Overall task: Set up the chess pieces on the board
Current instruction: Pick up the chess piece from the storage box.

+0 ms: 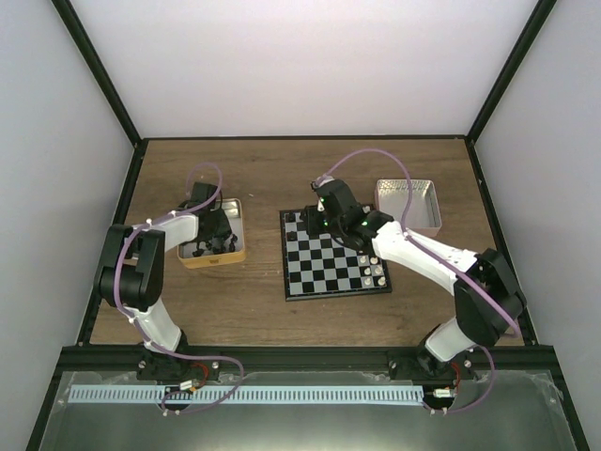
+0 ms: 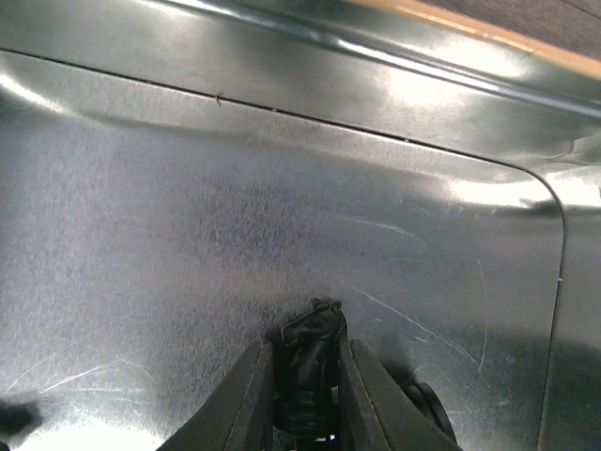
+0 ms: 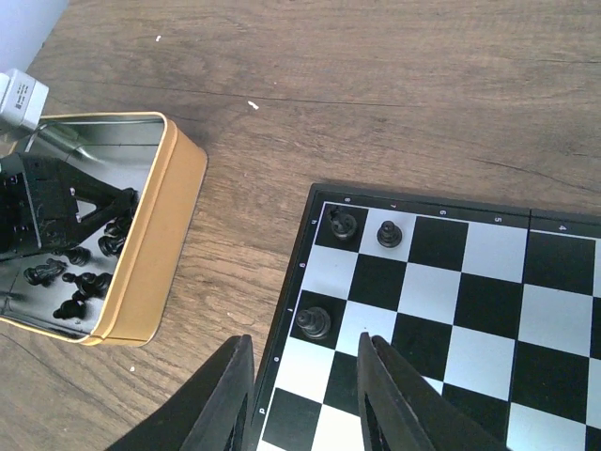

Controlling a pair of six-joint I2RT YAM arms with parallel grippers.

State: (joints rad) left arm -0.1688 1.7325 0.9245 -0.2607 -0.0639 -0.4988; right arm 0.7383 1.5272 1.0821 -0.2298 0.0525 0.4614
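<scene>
My left gripper is down inside the gold tin, shut on a black knight over the tin's shiny floor. Another black piece lies just to its right. More loose black chess pieces lie in the tin in the right wrist view. The board lies mid-table. My right gripper hangs open over its far-left corner with nothing between the fingers. Three black pieces stand there: one just ahead of the fingertips and two in the corner row.
A silver tin stands at the back right of the wooden table. A few pale pieces stand on the board's near-right corner. The right arm stretches across the board's right side.
</scene>
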